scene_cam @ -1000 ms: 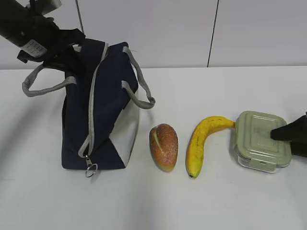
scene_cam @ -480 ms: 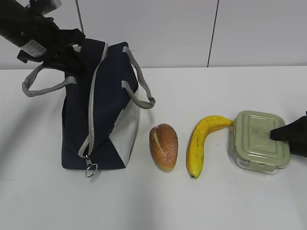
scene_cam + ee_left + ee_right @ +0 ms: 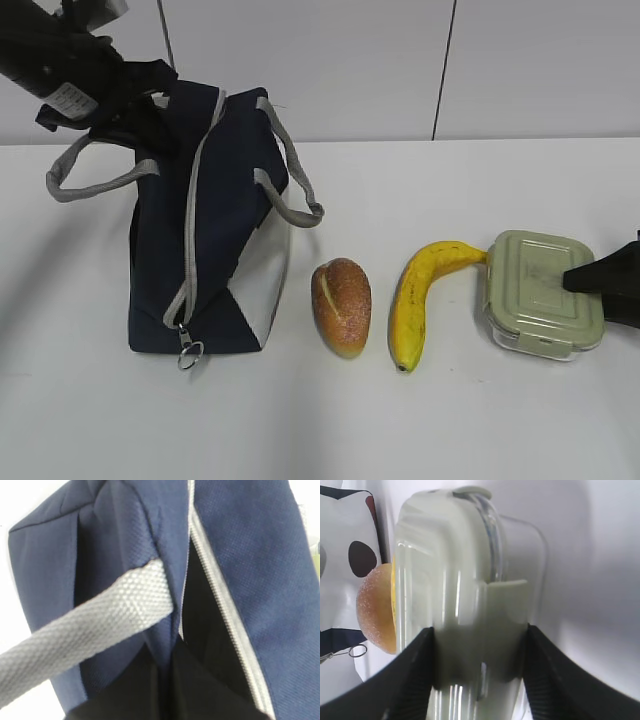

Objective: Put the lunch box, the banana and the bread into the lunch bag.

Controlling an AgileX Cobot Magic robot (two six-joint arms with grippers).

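Lunch box (image 3: 455, 605) sits at the desk's (image 3: 500, 430) right, pinched in the right claw (image 3: 477, 675); banana (image 3: 415, 300), then bread (image 3: 342, 305) alongside; farther back, left claw, clenched, at the lunch bag (image 3: 215, 240).

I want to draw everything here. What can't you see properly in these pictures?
- Inside of the lunch bag: only a dark slit behind the zipper in the left wrist view.
- Left tool: only partly seen; its black claw shows dark against the bag's top left.
- Banana: hidden by the lunch box in the right wrist view.
- Bread: half hidden there too.
- Right tool: cut off by the exterior view's edge.
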